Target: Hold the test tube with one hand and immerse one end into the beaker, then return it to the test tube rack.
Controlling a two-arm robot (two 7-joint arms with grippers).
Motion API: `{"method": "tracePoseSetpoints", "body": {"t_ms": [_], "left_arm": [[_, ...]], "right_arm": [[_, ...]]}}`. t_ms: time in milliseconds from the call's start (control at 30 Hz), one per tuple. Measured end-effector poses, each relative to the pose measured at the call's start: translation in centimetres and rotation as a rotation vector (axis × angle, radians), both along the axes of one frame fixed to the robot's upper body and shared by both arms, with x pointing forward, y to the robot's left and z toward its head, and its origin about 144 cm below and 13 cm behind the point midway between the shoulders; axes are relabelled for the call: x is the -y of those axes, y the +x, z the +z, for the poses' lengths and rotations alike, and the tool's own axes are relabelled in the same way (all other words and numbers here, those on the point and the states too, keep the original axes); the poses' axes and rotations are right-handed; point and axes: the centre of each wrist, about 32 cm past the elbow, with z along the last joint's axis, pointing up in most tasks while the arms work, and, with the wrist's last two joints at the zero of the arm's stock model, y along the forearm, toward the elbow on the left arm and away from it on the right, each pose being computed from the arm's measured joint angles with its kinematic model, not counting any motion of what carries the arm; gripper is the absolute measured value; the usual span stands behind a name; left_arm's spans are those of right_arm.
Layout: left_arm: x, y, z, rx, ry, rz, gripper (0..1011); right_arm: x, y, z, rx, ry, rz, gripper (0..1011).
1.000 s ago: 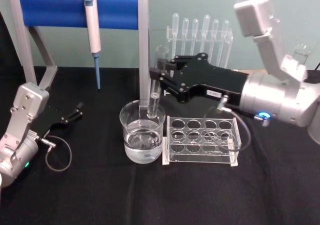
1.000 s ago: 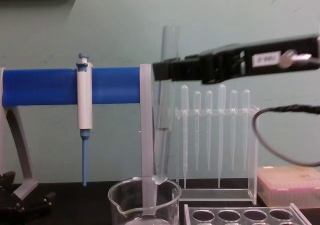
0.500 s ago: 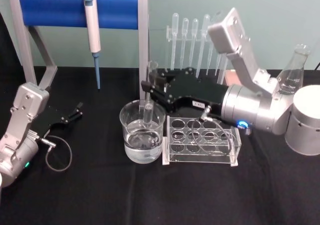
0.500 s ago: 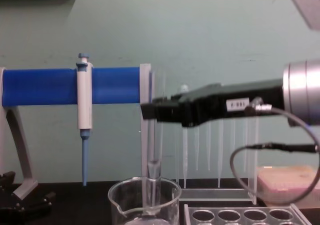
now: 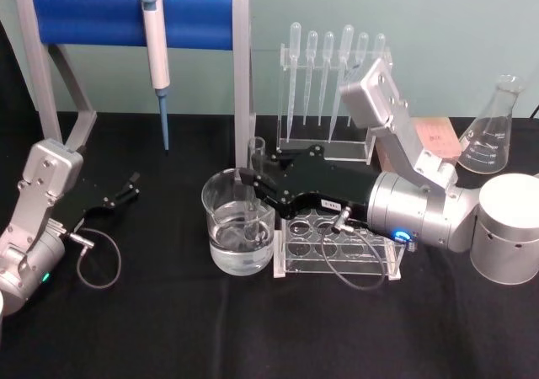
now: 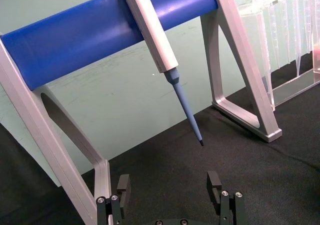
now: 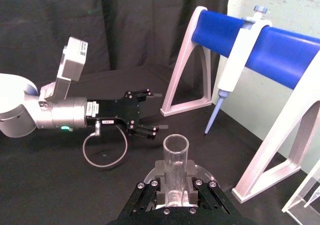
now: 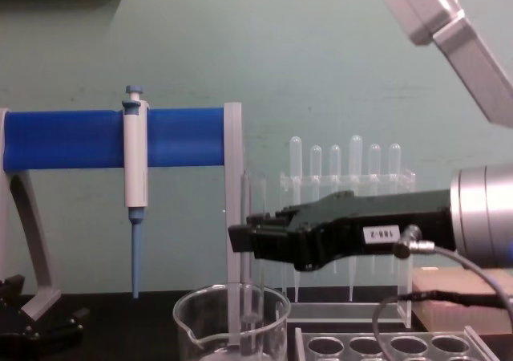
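Observation:
The test tube stands upright, its lower end down inside the beaker and in the water. The beaker is wide clear glass with a spout and sits mid-table. My right gripper is shut on the tube's upper part, just above the beaker rim. In the chest view the right gripper hovers over the beaker, with the tube reaching down from it. The right wrist view looks down the tube's open rim. My left gripper is held open above the table at the left, nothing in it.
A blue-barred stand with a hanging pipette stands behind the beaker. A clear tube rack sits right beside the beaker. Behind are a rack of plastic pipettes and a conical flask.
My right gripper has come down with the test tube. The tube's lower end went from hanging above the beaker to standing in its water.

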Motion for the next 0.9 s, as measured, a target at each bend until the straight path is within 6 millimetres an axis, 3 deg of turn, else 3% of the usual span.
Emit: {"method": "tracePoseSetpoints", "body": {"t_ms": [900], "left_arm": [[0.0, 0.0, 0.0, 0.000, 0.000, 0.000, 1000]], "right_arm": [[0.2, 0.3, -2.2, -0.004, 0.006, -0.002, 241]]}}
